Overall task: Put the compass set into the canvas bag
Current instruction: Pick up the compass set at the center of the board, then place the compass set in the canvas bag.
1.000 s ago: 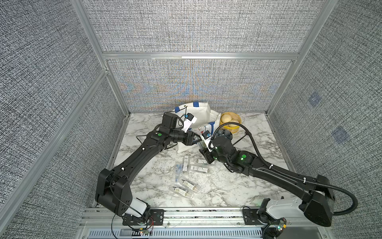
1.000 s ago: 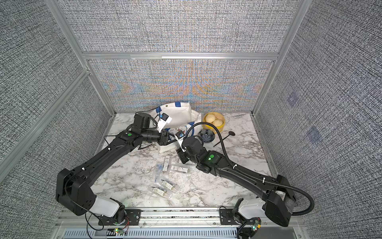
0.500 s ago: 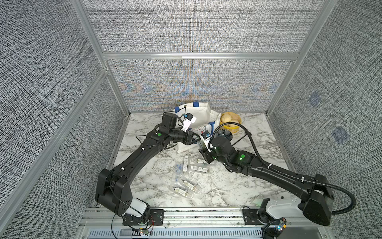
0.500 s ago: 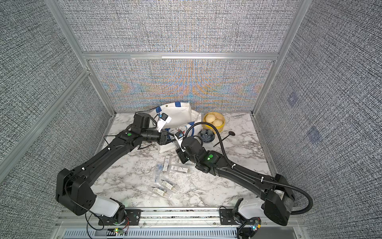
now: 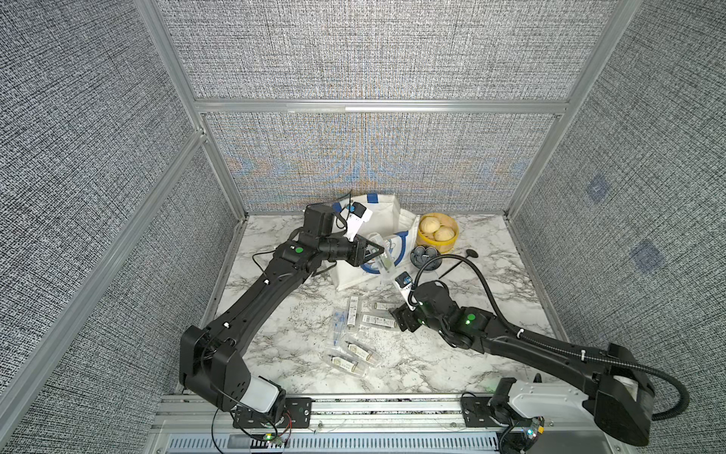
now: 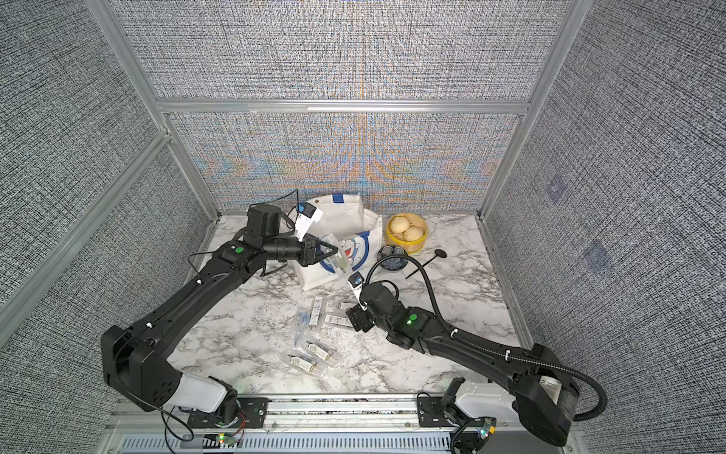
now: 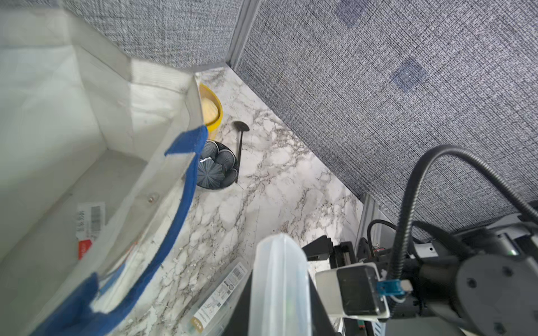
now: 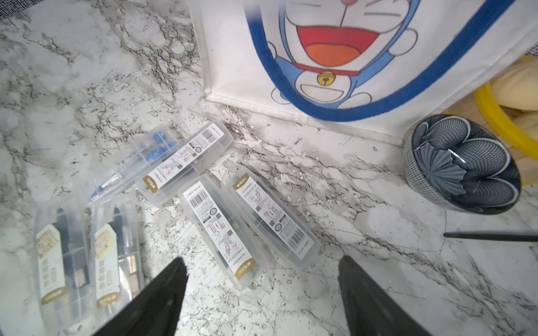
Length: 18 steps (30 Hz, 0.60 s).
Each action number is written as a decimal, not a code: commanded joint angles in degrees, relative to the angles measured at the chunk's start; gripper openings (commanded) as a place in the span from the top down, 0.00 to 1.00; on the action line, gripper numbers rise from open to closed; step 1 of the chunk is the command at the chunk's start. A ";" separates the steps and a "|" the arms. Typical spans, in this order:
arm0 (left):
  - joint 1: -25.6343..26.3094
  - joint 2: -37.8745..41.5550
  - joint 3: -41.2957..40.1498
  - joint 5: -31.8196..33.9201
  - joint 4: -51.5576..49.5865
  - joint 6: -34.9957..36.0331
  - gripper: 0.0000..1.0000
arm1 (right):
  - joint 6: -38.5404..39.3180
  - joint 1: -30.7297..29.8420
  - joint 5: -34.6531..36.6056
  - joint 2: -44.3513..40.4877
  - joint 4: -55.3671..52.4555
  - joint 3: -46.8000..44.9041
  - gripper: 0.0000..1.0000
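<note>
The off-white canvas bag (image 5: 387, 220) (image 6: 345, 220) with blue trim stands at the back, its mouth open in the left wrist view (image 7: 72, 122). My left gripper (image 5: 377, 250) (image 6: 334, 250) (image 7: 279, 305) is shut on one clear compass set case (image 5: 384, 261) (image 7: 279, 270), held in the air in front of the bag's cartoon-cat pocket (image 8: 334, 58). Several more compass sets (image 5: 373, 319) (image 8: 221, 227) lie on the marble. Just to their right hangs my right gripper (image 5: 400, 319) (image 8: 262, 293), open and empty, low over the table.
A yellow steamer basket (image 5: 437, 247) with buns stands right of the bag. A dark patterned bowl (image 5: 425, 257) (image 8: 463, 163) and a black spoon (image 5: 457, 263) lie in front of it. Woven grey walls close in three sides. A barcode label (image 7: 91, 218) shows on the bag's floor.
My left gripper has shut on the case. My right gripper has opened, let go of it and drawn back down toward the cases on the table.
</note>
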<state>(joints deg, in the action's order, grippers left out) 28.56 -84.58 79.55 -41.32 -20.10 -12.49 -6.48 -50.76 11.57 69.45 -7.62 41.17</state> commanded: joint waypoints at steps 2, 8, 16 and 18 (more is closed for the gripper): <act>-0.07 -2.30 6.94 7.51 -3.86 1.94 0.83 | -1.76 1.34 -2.39 -0.22 8.57 -5.76 0.19; -1.30 -12.03 23.15 14.61 -9.96 3.15 0.83 | 0.10 1.80 -3.29 3.20 16.76 -9.26 0.19; -2.41 -28.74 42.51 26.15 -15.32 6.73 0.83 | -2.94 2.07 -6.82 4.76 17.96 -9.72 0.19; -2.63 -32.94 46.12 28.05 -15.94 7.65 0.83 | -3.15 2.03 -7.38 4.65 17.56 -9.59 0.19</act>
<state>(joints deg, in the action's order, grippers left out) 26.24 -114.43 122.26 -18.72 -33.52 -7.29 -8.01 -48.75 5.50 74.13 8.58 31.29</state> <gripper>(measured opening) 0.205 0.813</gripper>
